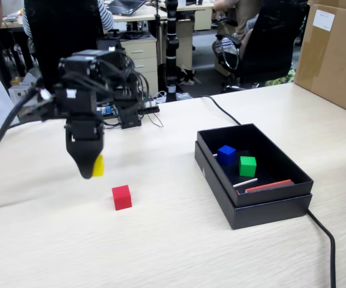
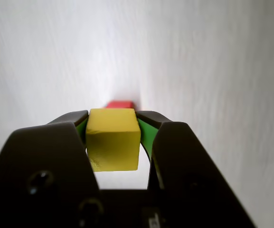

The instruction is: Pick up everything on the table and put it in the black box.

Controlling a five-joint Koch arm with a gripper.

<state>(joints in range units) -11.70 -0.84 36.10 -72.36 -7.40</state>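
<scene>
Wrist view, nearest first: pincer [image 2: 113, 124] is clenched on the yellow cube [image 2: 113, 138], one black jaw on each side, green pads pressed to the cube's left and right faces. Cube sits square between the tips, its front face fully visible. Just past its top edge a sliver of the red cube [image 2: 119, 104] shows on the pale bench [image 2: 212, 71], farther out along the pincer's line.

Fixed view: bench [image 1: 178, 240] runs across the foreground. Red cube [image 1: 122, 197] rests on it, left of centre, alone. Pincer [image 1: 90, 168] hangs above the bench up and to the left of the red cube, apart from it, tips pointing down; yellow cube [image 1: 98, 165] pokes out on the right side of the tips, clear of the bench surface.

Right of centre, the black box [image 1: 280, 207] sits on the bench, well apart from the pincer. Inside: blue cube [image 1: 226, 155] and green cube [image 1: 247, 165] just beside each other, green on the nearer-right side.
</scene>
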